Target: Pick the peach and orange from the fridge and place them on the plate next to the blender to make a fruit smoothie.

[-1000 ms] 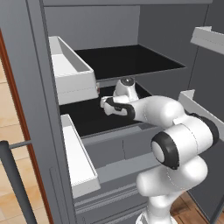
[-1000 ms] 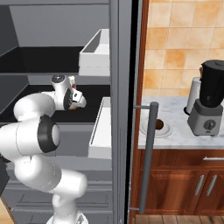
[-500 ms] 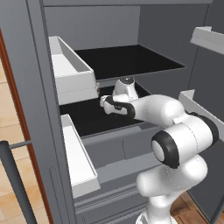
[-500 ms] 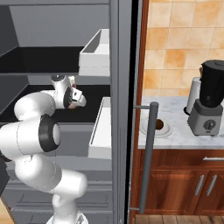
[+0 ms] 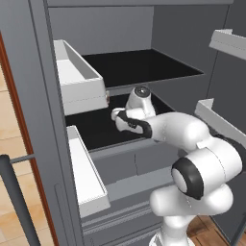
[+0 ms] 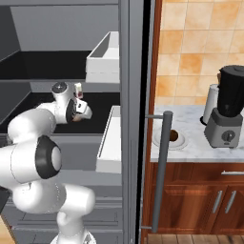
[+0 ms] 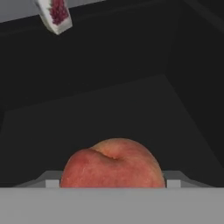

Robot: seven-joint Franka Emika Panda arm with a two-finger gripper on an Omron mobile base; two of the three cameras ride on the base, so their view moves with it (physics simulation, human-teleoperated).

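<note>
We see the arm point(image 5: 168, 129) reaching onto the fridge's point(image 5: 48, 120) middle shelf point(image 5: 96, 127), between door bins point(image 5: 77, 81). The peach point(image 7: 113, 164) sits at the fingertips. Right of the fridge, a small dark ball point(image 6: 174, 136) lies on the plate point(image 6: 159, 141), beside the blender point(image 6: 228, 114).

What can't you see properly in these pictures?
- Gripper fingertips: in the hand view the peach sits right in front, so open or shut cannot be told.
- The dark ball on the plate, right base view: too small to name.
- The small bottle on the fridge shelf: label too tiny to read.
</note>
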